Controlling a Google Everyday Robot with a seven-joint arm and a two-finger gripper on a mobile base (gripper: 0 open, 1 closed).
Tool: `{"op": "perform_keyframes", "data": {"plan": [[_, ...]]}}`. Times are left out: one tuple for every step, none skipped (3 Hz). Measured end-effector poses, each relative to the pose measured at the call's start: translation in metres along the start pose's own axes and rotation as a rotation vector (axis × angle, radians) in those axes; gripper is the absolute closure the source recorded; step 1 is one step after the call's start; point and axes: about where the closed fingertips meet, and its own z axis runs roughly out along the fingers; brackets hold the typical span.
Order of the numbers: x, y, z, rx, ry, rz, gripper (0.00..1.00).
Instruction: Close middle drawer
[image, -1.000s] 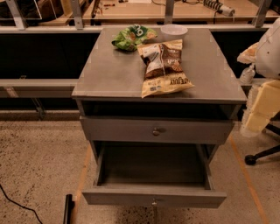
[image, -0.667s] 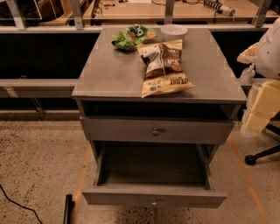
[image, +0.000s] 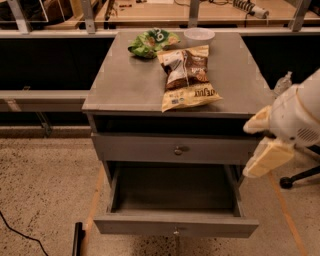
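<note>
The grey cabinet (image: 150, 85) stands in the centre of the camera view. The middle drawer (image: 175, 225) is pulled far out, showing its deep empty box and a small round knob (image: 176, 231) on its front. Above it, a shorter drawer front (image: 150, 148) with a knob (image: 179, 149) sits almost flush. My gripper (image: 261, 141) hangs at the cabinet's right side, level with that upper drawer front. It sits above and to the right of the open drawer and touches nothing. Its cream fingers (image: 269, 159) are spread apart and empty.
On the cabinet top lie a brown-and-yellow chip bag (image: 187, 75), a green bag (image: 150, 42) and a white bowl (image: 199, 34). A long bench (image: 40, 95) runs behind on the left. An office chair base (image: 295, 179) stands at the right and a black cable (image: 20, 234) lies on the floor at the left.
My arm and gripper have come down and a little to the left, closer to the cabinet's right side. The drawers and bags have not moved.
</note>
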Motion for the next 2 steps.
{"op": "perform_keyframes", "data": {"plan": [[0.028, 0.041, 0.126, -0.118, -0.15, 0.026, 0.65], [0.045, 0.071, 0.22, -0.18, -0.114, 0.031, 0.88]]}}
